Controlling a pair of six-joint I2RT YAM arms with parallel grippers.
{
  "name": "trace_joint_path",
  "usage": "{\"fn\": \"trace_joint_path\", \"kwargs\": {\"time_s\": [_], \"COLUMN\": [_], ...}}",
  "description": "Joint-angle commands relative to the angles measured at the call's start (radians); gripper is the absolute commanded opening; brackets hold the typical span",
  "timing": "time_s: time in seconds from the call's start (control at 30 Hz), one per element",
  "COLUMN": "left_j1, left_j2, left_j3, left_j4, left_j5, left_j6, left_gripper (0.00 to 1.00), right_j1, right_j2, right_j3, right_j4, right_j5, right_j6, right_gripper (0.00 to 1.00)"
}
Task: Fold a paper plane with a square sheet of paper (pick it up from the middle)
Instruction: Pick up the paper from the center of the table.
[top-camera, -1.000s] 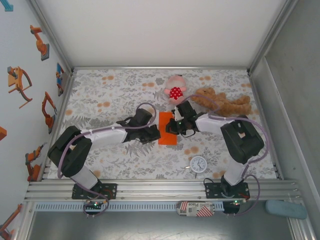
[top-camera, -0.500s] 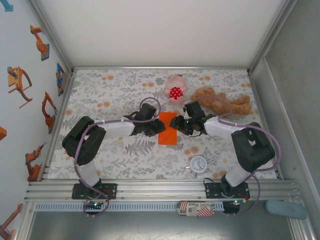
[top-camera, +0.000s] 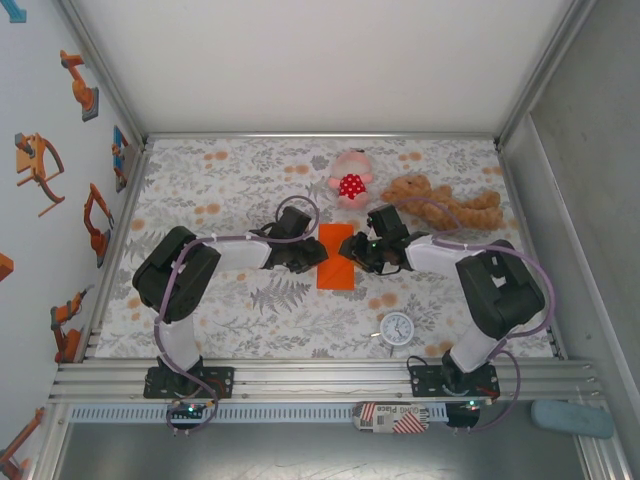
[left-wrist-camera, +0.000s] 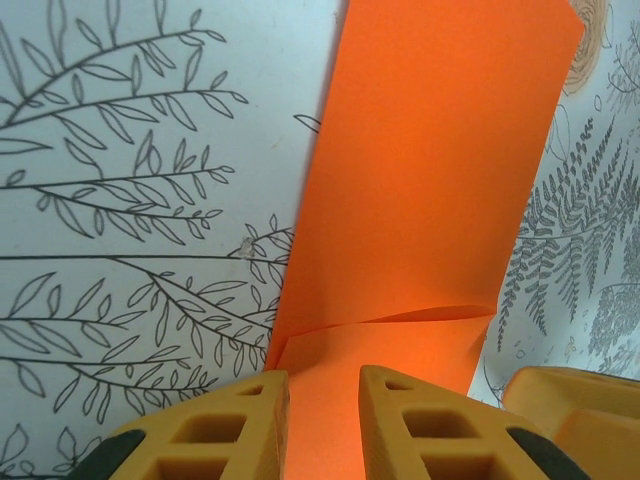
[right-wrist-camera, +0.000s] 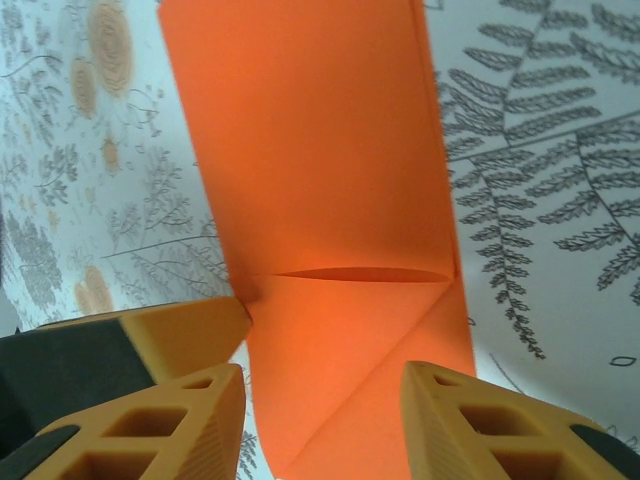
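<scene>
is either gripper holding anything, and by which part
Nothing: the left gripper and right gripper stand open over the orange paper lying on the table.

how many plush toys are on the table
2: a pink spotted plush on the far side, just beyond the orange paper, and a brown teddy lying to the plush's right. None looks hidden.

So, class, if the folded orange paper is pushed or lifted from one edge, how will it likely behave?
The paper probably flops when lifted: it looks thin and lies flat. Its folded flap bows up slightly, so creases may spring open. Being light, it would likely slide across the tablecloth when pushed.
</scene>
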Motion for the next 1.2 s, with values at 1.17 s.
{"fn": "trace_joint_path", "kwargs": {"time_s": [1.17], "left_j1": [0.026], "left_j2": [0.026], "left_j3": [-0.049], "left_j4": [0.022], "left_j5": [0.066], "left_j6": [-0.132], "left_gripper": [0.25], "right_j1": [0.001], "right_j2": [0.073], "right_j3": [-0.045], "right_j4": [0.223], "right_j5": [-0.100], "right_j6": [0.090], "right_gripper": [0.37]}}
